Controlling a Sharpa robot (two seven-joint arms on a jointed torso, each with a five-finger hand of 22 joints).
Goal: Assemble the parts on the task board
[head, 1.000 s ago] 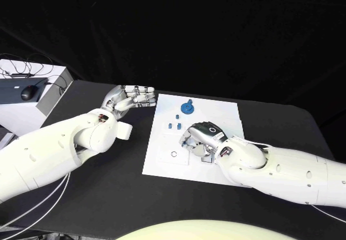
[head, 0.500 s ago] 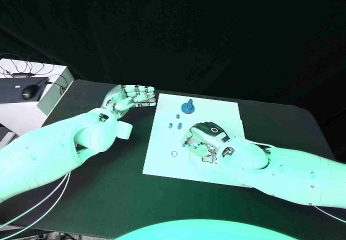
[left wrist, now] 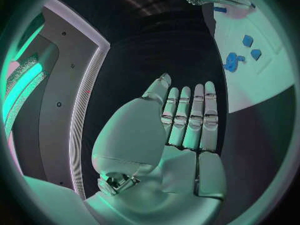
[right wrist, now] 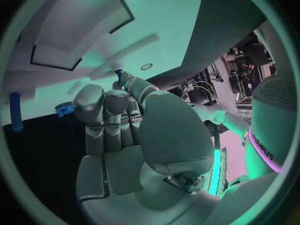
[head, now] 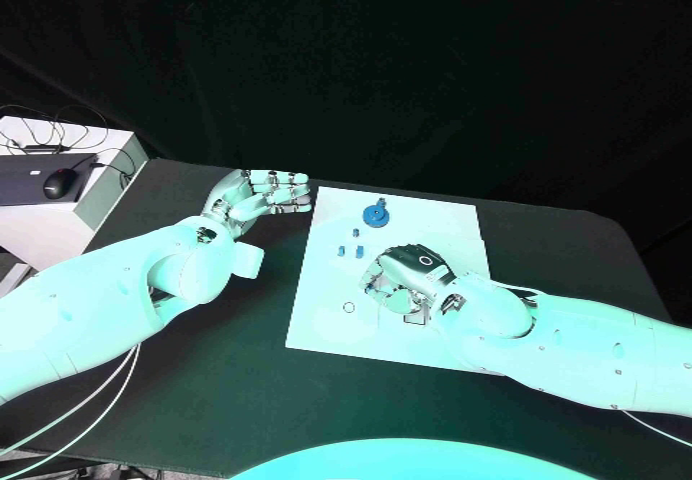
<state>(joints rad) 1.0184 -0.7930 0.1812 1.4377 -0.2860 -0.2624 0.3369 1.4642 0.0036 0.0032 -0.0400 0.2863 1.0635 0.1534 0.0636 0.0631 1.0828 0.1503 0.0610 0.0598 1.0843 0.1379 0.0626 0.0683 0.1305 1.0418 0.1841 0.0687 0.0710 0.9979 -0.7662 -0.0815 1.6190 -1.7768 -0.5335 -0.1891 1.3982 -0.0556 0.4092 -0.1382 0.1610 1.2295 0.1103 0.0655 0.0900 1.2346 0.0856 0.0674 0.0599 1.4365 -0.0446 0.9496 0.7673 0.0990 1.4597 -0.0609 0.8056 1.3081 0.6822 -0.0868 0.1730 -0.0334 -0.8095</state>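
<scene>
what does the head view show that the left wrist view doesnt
Head view alone: the whole right hand curled over the middle of the task board, a small ring mark on the board near it, and the grey box with a mouse beside the table. Left wrist view alone: the left hand's palm side, fingers straight and together, holding nothing. Both: the left hand, part of the right hand, the board, and the blue parts.

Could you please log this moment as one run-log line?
left hand: open, beside task board | right hand: curled over board, grasp unclear | blue gear part: on board
</scene>
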